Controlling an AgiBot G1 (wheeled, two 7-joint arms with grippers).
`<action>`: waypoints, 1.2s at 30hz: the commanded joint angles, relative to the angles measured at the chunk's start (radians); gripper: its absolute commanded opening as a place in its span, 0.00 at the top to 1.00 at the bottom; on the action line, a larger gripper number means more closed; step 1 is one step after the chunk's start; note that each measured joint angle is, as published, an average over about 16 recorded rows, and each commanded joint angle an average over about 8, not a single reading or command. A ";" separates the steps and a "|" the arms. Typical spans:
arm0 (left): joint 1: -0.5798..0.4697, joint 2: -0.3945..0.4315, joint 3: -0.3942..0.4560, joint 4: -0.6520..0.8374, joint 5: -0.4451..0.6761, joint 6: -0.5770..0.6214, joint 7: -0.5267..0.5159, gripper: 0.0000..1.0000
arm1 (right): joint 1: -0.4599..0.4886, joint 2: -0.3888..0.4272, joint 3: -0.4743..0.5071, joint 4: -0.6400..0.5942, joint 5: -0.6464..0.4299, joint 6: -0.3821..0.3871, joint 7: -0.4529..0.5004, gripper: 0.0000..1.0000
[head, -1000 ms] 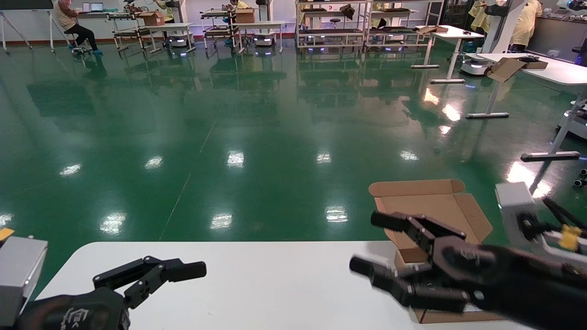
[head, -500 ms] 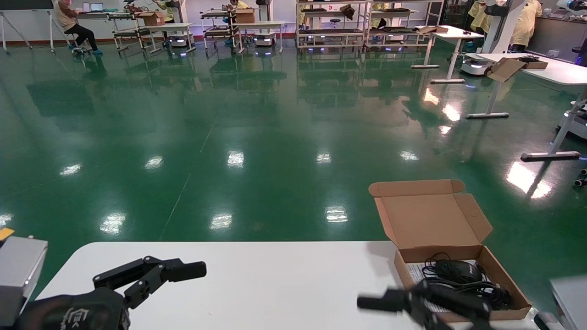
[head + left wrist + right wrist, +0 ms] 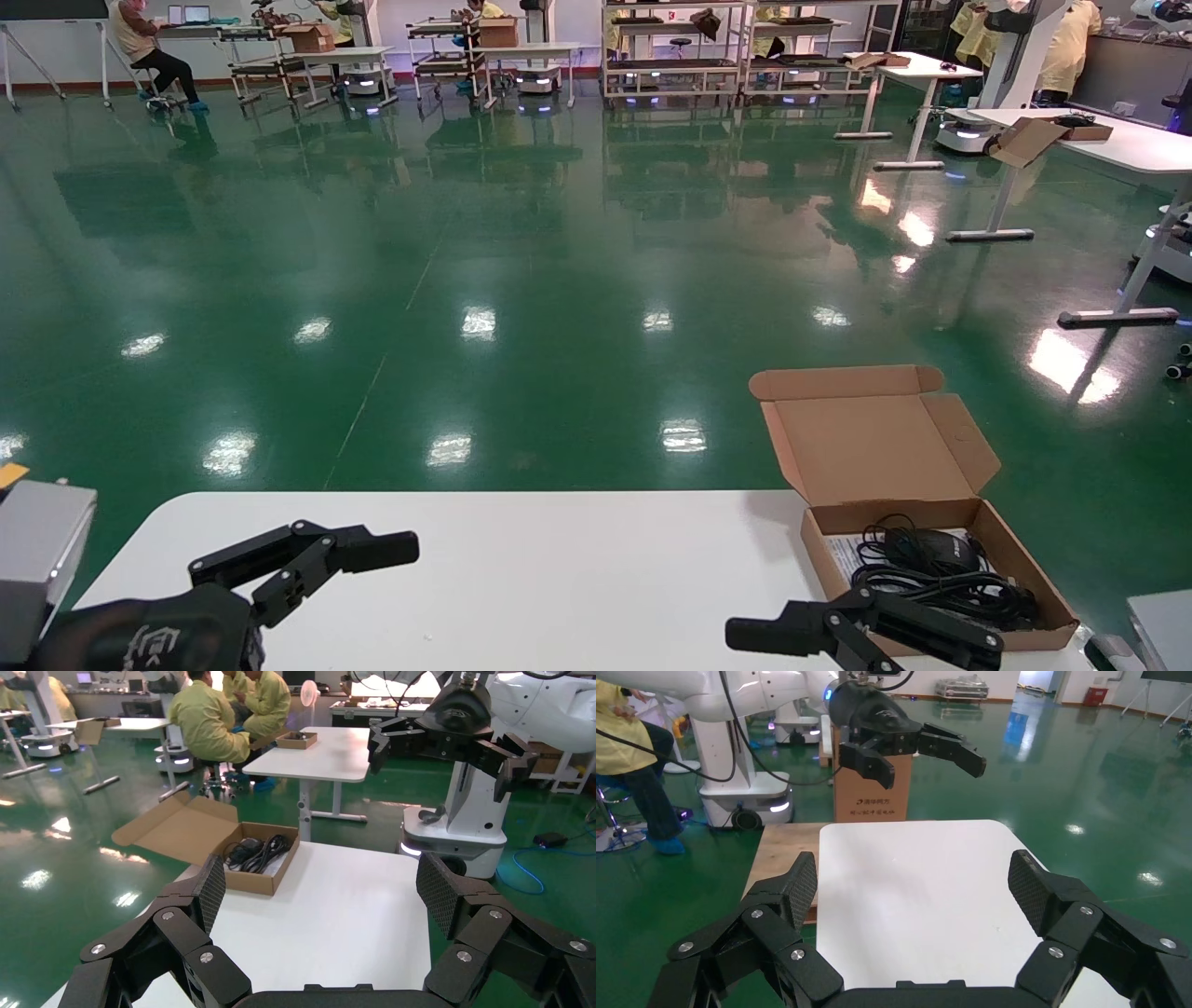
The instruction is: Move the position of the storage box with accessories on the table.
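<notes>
The right hand (image 3: 792, 643) has moved back from in front of the box (image 3: 941, 568) to the near edge of the counter (image 3: 559, 578), fingers spread wide. The mouse (image 3: 931, 552) and its cable, hidden a second ago, now show inside the box.

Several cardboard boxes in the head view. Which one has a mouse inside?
The open storage box on the near table, beside the right gripper; black mouse and cable inside. Others sit on distant tables.

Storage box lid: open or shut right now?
Open. The storage box flap lid stands tilted back, and the mouse with its cable shows inside.
</notes>
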 commanded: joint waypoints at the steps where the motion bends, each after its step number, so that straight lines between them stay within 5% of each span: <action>1: 0.000 0.000 0.000 0.000 0.000 0.000 0.000 0.00 | 0.002 -0.002 -0.004 -0.005 0.001 0.003 0.000 0.00; 36: 0.000 0.000 0.000 0.000 0.000 0.000 0.000 0.00 | 0.012 -0.007 -0.017 -0.024 0.008 0.016 0.000 0.00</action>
